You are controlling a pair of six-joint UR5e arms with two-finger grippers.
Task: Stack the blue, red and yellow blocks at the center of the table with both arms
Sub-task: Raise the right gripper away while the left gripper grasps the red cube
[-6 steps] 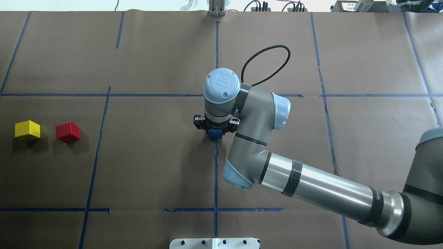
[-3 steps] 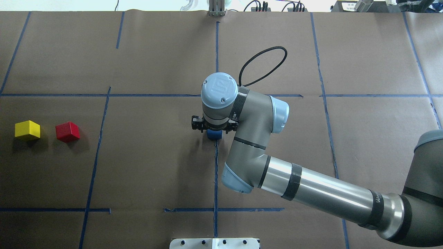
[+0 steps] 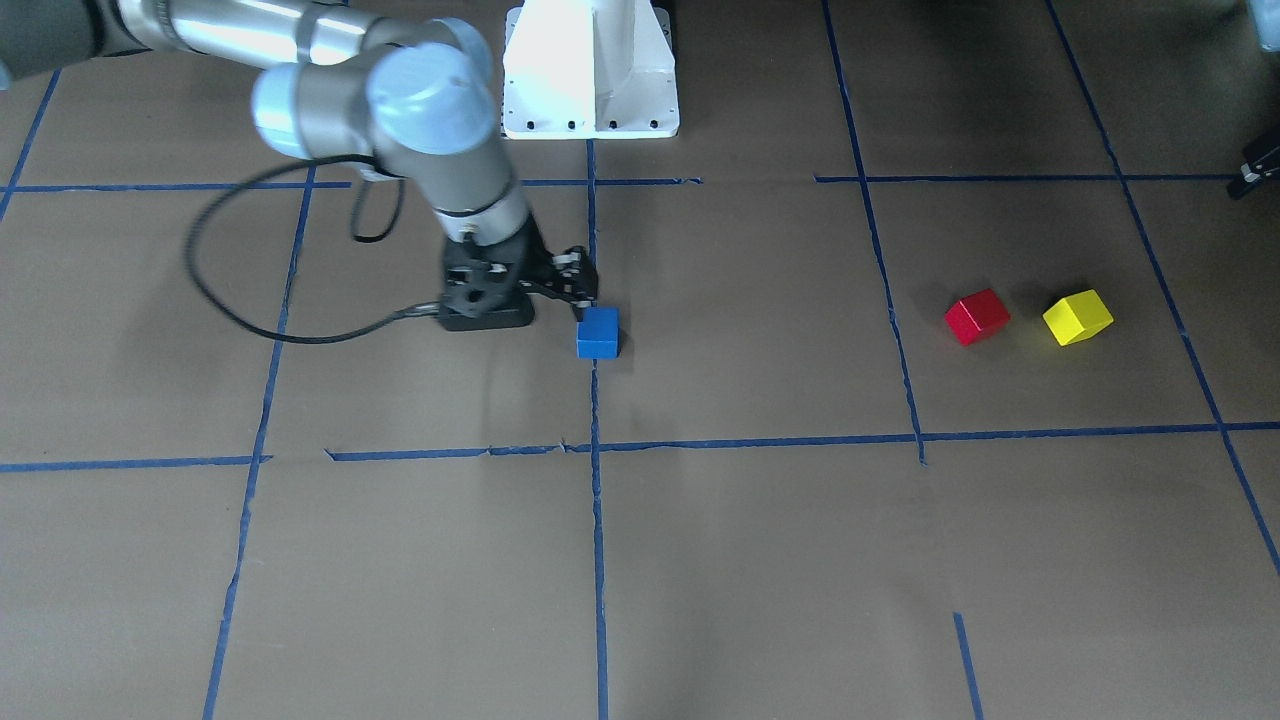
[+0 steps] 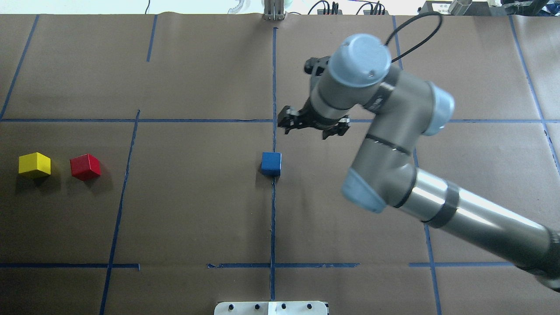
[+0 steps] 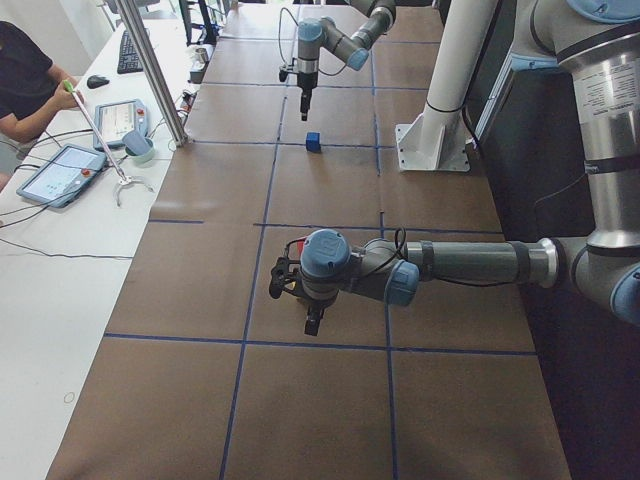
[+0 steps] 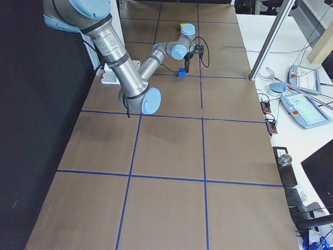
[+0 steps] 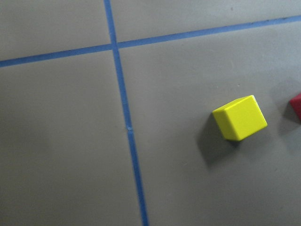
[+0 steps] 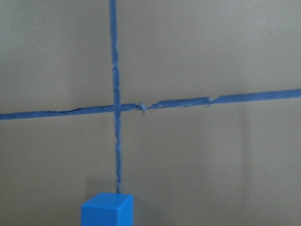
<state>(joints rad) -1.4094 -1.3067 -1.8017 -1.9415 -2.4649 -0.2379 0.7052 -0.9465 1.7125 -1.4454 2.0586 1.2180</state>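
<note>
The blue block [image 4: 271,163] stands alone on a tape line at the table's centre; it also shows in the front view [image 3: 598,332] and at the bottom of the right wrist view [image 8: 107,209]. My right gripper [image 4: 313,128] is open and empty, raised beyond the block and a little to its right. The red block [image 4: 85,166] and yellow block [image 4: 34,164] sit side by side at the far left. The left wrist view looks down on the yellow block [image 7: 240,117]. My left gripper [image 5: 312,318] shows only in the exterior left view; it is open.
Brown paper with blue tape lines [image 4: 273,218] covers the table. The white robot base plate [image 4: 271,307] is at the near edge. The right arm's black cable [image 4: 415,35] loops above the wrist. An operator's tablets [image 5: 60,170] lie on the side bench.
My right gripper let go of the blue block, rose and moved away toward the far right. The blue block stays at the centre. The red and yellow blocks have not moved.
</note>
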